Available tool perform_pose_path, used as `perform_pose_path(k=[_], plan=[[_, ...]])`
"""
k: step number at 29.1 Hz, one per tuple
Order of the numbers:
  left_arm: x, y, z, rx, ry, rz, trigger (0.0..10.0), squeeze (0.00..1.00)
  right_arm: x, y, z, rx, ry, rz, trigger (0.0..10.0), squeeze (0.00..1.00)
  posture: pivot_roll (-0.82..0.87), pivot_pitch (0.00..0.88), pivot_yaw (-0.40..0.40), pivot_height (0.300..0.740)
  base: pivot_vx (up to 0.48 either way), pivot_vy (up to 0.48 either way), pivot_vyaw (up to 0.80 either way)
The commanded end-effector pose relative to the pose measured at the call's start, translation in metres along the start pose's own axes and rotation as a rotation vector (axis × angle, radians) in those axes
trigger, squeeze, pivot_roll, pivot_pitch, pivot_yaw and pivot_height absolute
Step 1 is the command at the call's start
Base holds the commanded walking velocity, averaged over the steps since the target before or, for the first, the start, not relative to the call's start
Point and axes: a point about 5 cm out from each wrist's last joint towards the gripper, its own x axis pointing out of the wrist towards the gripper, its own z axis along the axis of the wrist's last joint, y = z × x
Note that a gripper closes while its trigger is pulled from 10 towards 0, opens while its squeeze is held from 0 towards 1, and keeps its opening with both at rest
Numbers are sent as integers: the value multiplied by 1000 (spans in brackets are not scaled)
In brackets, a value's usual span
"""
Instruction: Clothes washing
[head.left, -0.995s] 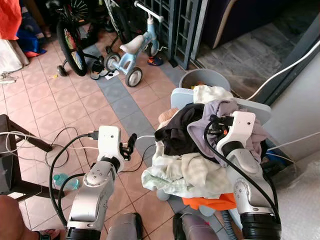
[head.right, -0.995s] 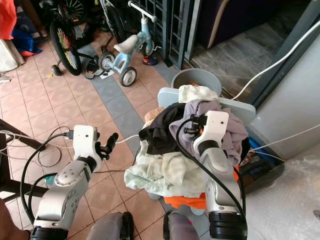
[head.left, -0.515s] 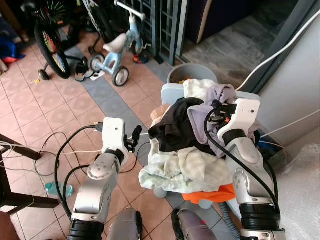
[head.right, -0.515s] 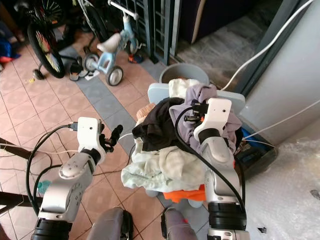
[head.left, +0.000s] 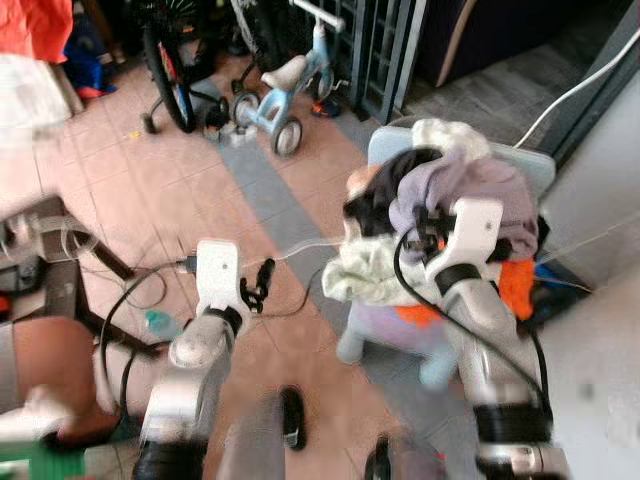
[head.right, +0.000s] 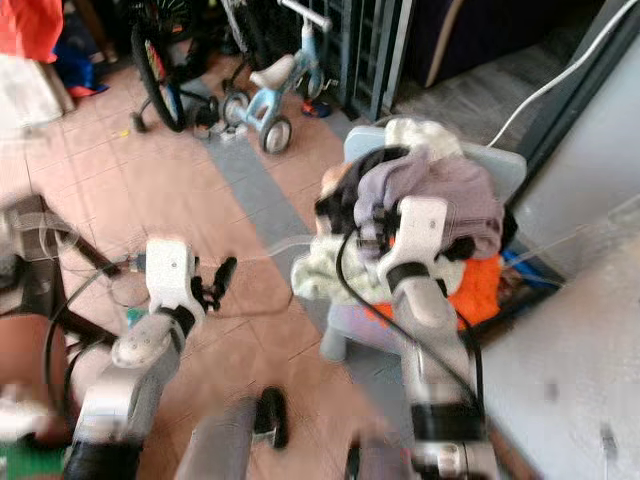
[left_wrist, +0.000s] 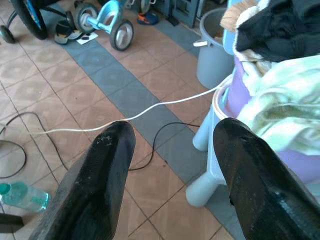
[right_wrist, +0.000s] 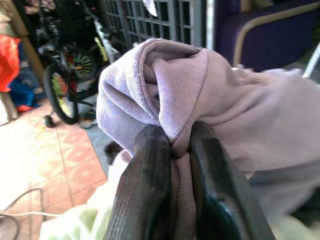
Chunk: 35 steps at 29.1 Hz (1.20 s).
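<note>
The right tool (right_wrist: 172, 150) pinched a fold of the purple cloth (right_wrist: 200, 95), which lay on top of the clothes pile (head.left: 420, 230) in the basket (left_wrist: 250, 165). The left tool (left_wrist: 170, 165) was wide open over the floor (left_wrist: 75, 90), holding nothing.

head views motion-blurred, laundry pile (head.left: 440, 215) smeared, bicycle (head.left: 165, 50) cut off

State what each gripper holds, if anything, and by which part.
The right gripper pinches a bunched fold of the lilac garment atop the laundry pile. The left gripper is open over the floor and holds nothing.
</note>
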Motion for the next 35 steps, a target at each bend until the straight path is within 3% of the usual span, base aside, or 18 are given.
perform_pose_path(k=[1,4,11,21,28,35], plan=[[2,1,13,19,-51,-8,10000,0,4,-2,12,-36,-56,-25,10000,0,-25,136,48,740,0,0,-788],[3,0,20,43,-79,-28,10000,0,9,-12,30,-140,-145,-79,10000,0,-17,140,49,740,0,0,-796],[7,-3,38,51,-143,-33,10000,0,16,-16,40,-204,-175,-103,10000,0,-14,162,29,740,0,0,-800],[1,-12,25,19,-123,-67,10000,0,20,-31,59,-292,-255,-207,10000,0,-33,142,45,740,110,0,-800],[5,-14,27,13,-127,-94,10000,0,29,-38,91,-395,-375,-211,10000,0,-42,128,55,740,336,0,-571],[8,-12,27,11,-126,-77,10000,0,41,-61,129,-446,-470,-283,10000,0,-37,111,52,740,324,0,-343]])
